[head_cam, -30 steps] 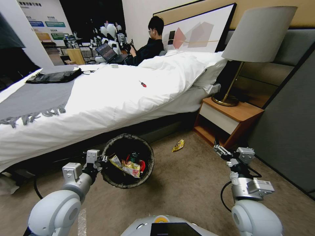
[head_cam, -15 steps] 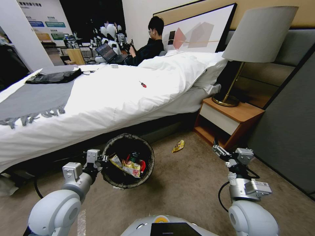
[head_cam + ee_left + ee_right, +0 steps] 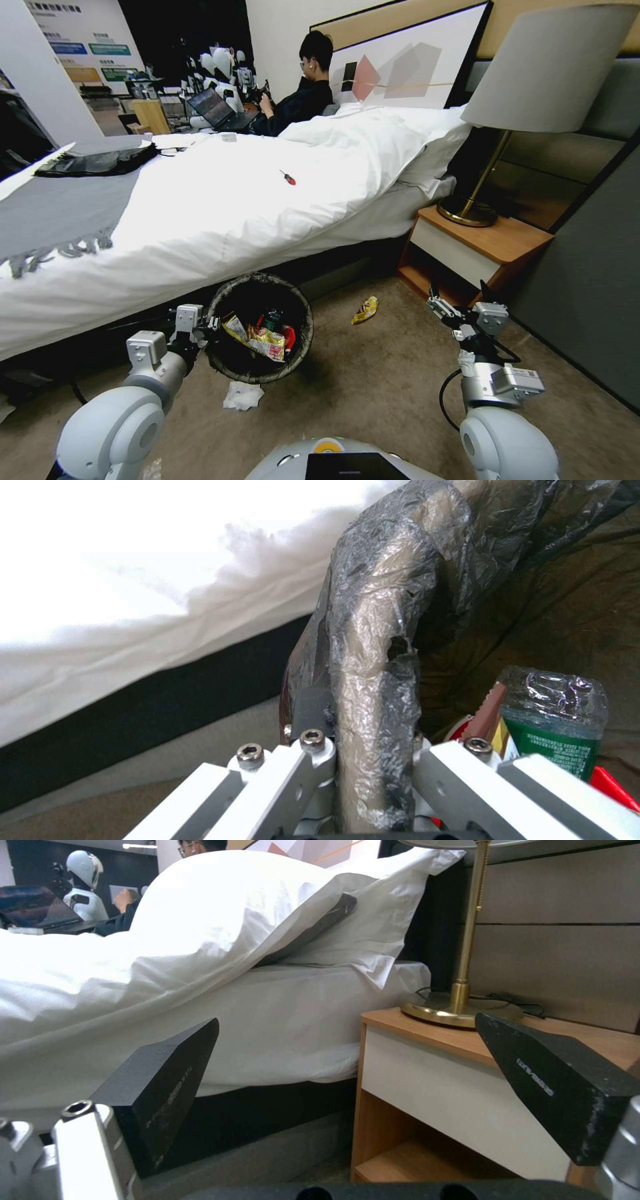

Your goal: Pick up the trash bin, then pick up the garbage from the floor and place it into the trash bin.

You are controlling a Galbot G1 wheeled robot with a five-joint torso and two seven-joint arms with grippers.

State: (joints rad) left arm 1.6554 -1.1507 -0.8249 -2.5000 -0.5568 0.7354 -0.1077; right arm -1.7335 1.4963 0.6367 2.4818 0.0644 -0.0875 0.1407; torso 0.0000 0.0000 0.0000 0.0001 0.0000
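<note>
The trash bin (image 3: 297, 347), a round bucket with a dark liner over its rim, hangs by the bed's side. My left gripper (image 3: 212, 325) is shut on its near-left rim; in the left wrist view the left gripper (image 3: 373, 745) pinches the liner-covered rim of the trash bin (image 3: 380, 645). Garbage lies inside: yellow wrappers (image 3: 265, 340), a red carton and a green-labelled bottle (image 3: 552, 725). On the carpet lie a yellow snack wrapper (image 3: 365, 310) and a white tissue (image 3: 242, 395) just below the bin. My right gripper (image 3: 457, 295) hovers open near the nightstand; the wrist view shows the right gripper (image 3: 347, 1020) with nothing in it.
The bed (image 3: 200, 200) with its white duvet runs across the back, a red-handled screwdriver (image 3: 288, 177) lying on it. A wooden nightstand (image 3: 493, 243) with a brass lamp (image 3: 477, 210) stands at the right, beside a grey wall panel (image 3: 587, 287). Open carpet lies between bin and nightstand.
The whole head view has shifted, so the camera moved. The white tissue, barely peeking out under the bin before, now lies in plain sight on the carpet. Both grippers keep their state.
</note>
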